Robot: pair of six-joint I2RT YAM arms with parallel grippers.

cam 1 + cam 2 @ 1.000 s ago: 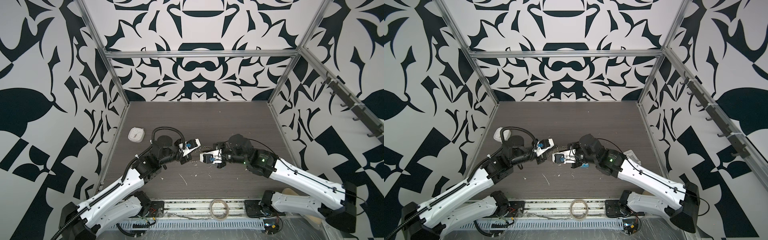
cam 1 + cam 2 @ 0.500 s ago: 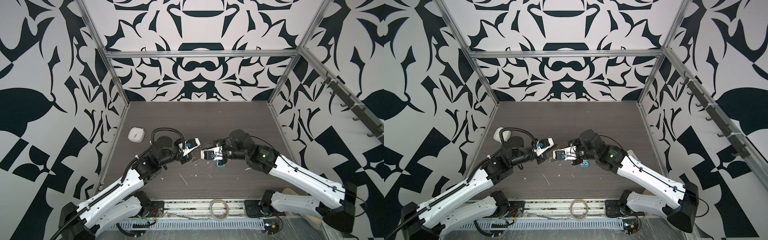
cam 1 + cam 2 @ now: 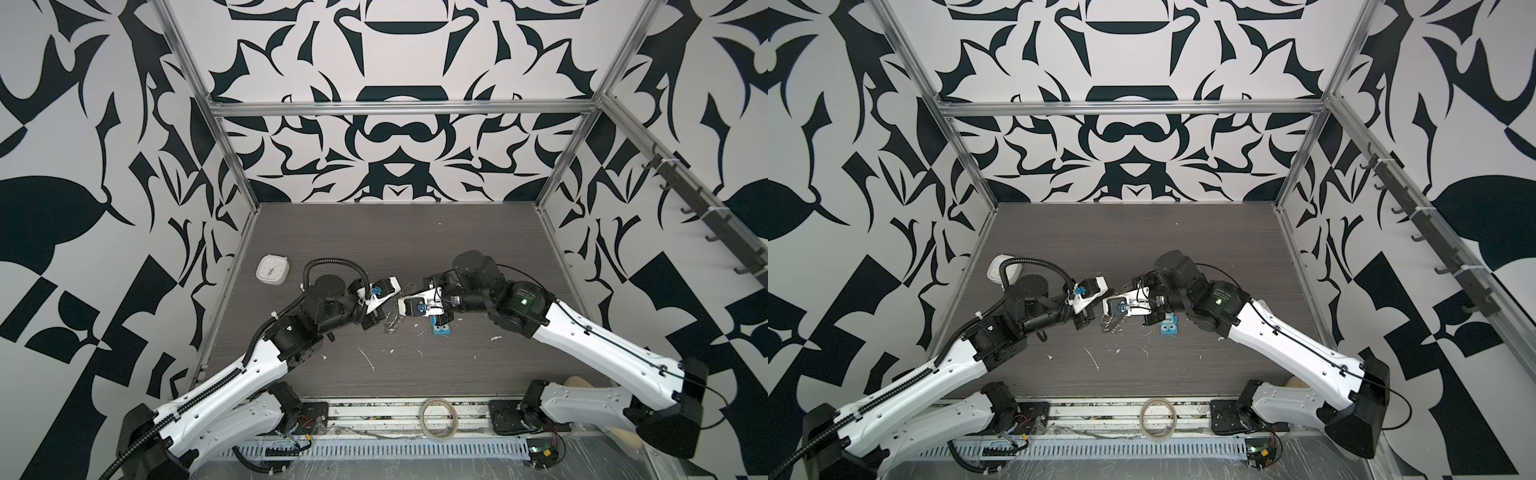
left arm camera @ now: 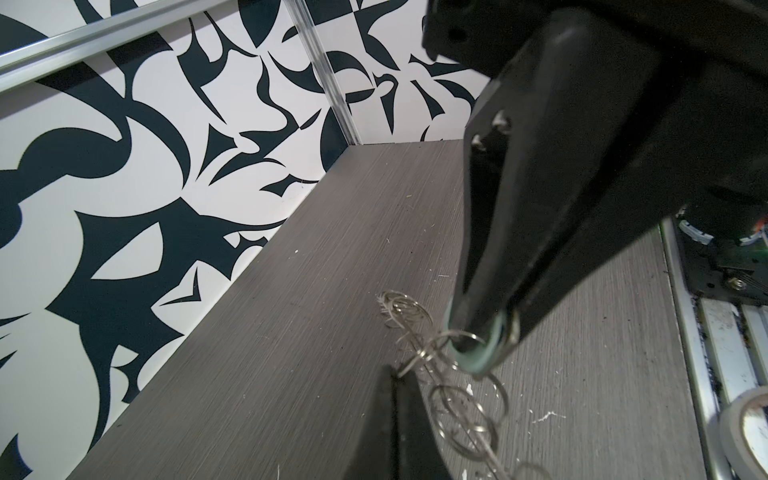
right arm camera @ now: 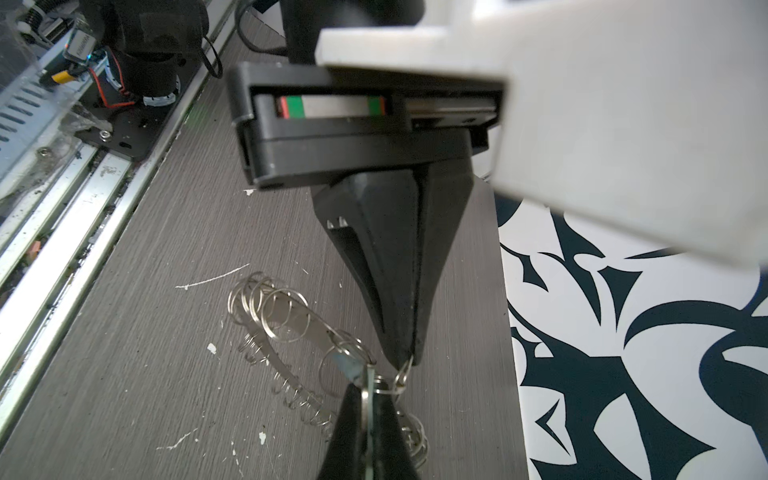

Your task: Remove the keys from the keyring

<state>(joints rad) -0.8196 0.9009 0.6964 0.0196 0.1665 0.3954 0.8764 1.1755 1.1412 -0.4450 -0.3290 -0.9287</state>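
Note:
The keyring (image 5: 291, 320) is a flat grey metal ring fringed with small wire loops, at mid-table in both top views (image 3: 390, 326) (image 3: 1111, 326). My left gripper (image 4: 392, 370) is shut on one small wire loop at its rim. In the right wrist view the left gripper (image 5: 409, 359) is a black point on that loop. My right gripper (image 5: 365, 390) is shut on the keys (image 5: 347, 365), a pale green tag, together with a thin metal edge. The left wrist view shows the tag (image 4: 478, 361) pinched in the right gripper (image 4: 484, 340). The two grippers nearly touch.
A blue block with cartoon eyes (image 3: 441, 330) lies just right of the grippers. A white clock (image 3: 272, 270) sits at the back left. A beige tape roll (image 3: 436, 417) rests on the front rail. White flecks dot the dark wooden table (image 3: 395, 249).
The right arm's wrist has shifted slightly towards the back and towards the left gripper. Both grippers stay shut and close together; the blue block has not moved.

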